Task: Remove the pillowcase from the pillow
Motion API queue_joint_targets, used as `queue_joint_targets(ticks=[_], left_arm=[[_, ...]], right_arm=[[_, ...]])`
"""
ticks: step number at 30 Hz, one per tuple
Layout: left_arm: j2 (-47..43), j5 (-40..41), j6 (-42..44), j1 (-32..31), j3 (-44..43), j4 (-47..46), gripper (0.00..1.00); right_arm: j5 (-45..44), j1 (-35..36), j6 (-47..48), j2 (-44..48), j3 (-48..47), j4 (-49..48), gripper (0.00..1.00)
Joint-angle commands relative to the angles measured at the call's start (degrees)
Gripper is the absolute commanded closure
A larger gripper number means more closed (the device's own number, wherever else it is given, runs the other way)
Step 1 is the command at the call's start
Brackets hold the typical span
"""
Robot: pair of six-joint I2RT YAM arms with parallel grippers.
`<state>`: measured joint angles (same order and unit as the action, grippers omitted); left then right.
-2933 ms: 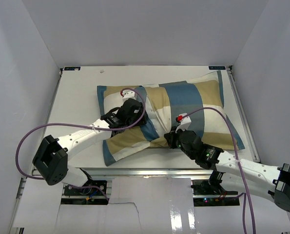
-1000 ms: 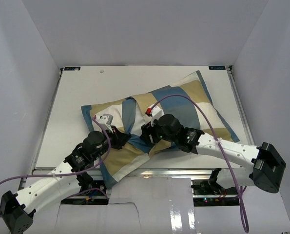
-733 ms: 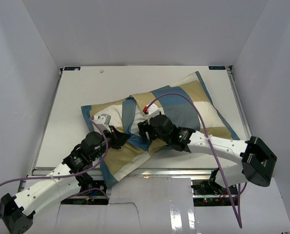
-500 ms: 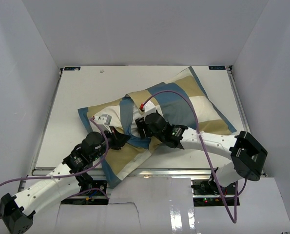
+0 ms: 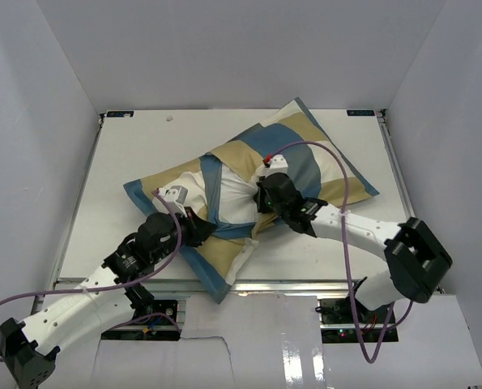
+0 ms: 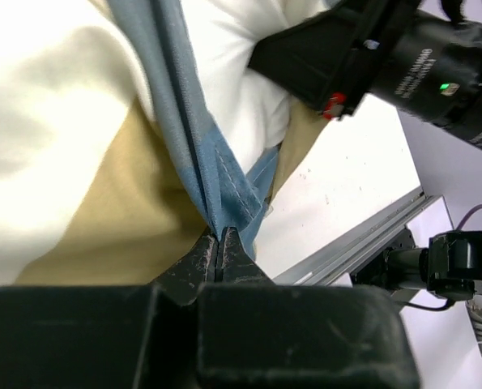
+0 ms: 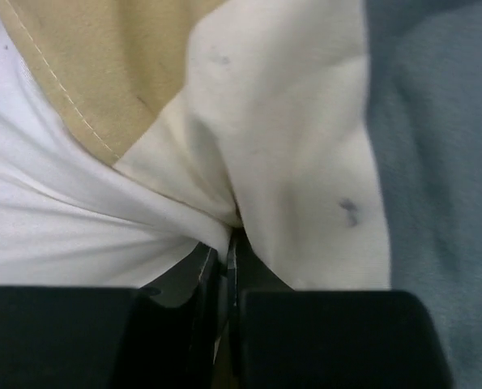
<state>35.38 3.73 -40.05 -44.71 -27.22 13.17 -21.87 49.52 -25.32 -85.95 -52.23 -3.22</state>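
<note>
The pillowcase point(image 5: 305, 154), in blocks of blue, tan and cream, lies diagonally across the table. The white pillow point(image 5: 232, 193) bulges out between my two grippers. My left gripper point(image 5: 198, 232) is shut on the pillowcase's dark blue edge point(image 6: 216, 174), which runs taut from the fingertips point(image 6: 219, 237). My right gripper point(image 5: 259, 203) presses into the exposed cushion at the opening's right rim. In the right wrist view its jaws point(image 7: 228, 243) are shut on a fold of the white pillow point(image 7: 62, 227), with cream and blue pillowcase point(image 7: 435, 162) lying against it.
The white table point(image 5: 127, 146) is boxed in by grey walls on three sides. A metal rail point(image 5: 305, 285) runs along its near edge. Purple cables loop over both arms. The right arm's black wrist point(image 6: 403, 57) shows close by in the left wrist view.
My right gripper has shut on the white fabric and drawn back to the right. The bundle has swung toward the far side, baring more white pillow. The left gripper has shut on the pillowcase's edge.
</note>
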Motion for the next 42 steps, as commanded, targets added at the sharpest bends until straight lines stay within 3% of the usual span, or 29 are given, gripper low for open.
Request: queue_joint_targets(ticks=[1,7,10,19,22,24,27,28,30,31,34,39,42], left_arm=[[2.7,-1.9,2.2,-0.1,-5.1,2.2,1.00],[14.0,-10.7,6.6,0.0,-11.4,-3.8,1.00],[17.3,-11.1,6.8,0.1,-14.1,-4.4,1.00],[5.0,2.2,0.3,0.0,0.6,1.9,1.00],[2.8,2.6,-0.5,0.0,4.4,1.2,1.00],[1.7,-0.4,-0.6,0.0,6.0,-2.4,1.00],[2.0,-3.6,-0.5,0.0,9.5,-10.4,1.00],[2.6,-5.7,-0.6,0.0,10.4,-12.3,1.00],[5.0,-6.7,-0.6,0.1,12.2,-17.5,1.00],[6.0,-7.6,-0.6,0.0,12.6,-18.8,1.00],[9.7,-7.8,-0.9,0.0,13.4,-21.8,1.00],[12.2,-6.6,-1.1,0.0,13.6,-23.3,1.00],[12.3,-6.0,-1.1,0.0,13.4,-23.5,1.00]], right_arm=[[-9.5,-8.5,-3.8,7.3,8.6,5.3,0.92],[-9.4,-11.8,-6.8,24.9,18.7,5.7,0.92],[-9.8,-11.8,-7.4,32.2,21.2,7.7,0.92],[-9.7,-11.8,-3.9,36.5,20.0,10.1,0.92],[-9.7,-11.8,-3.5,35.9,18.7,11.3,0.92],[-6.1,-11.8,-1.6,36.6,18.9,8.5,0.92],[8.7,-11.7,4.9,36.8,19.4,4.5,0.92],[14.2,-11.5,5.9,36.7,19.3,4.3,0.86],[17.0,-9.5,8.4,36.6,18.1,4.8,0.71],[17.9,-8.5,9.1,36.6,17.5,5.9,0.57],[18.1,-2.0,11.3,36.1,14.6,7.0,0.42],[17.0,5.1,12.2,32.6,11.4,5.2,0.24],[12.4,9.9,12.4,28.0,9.8,4.3,0.19]])
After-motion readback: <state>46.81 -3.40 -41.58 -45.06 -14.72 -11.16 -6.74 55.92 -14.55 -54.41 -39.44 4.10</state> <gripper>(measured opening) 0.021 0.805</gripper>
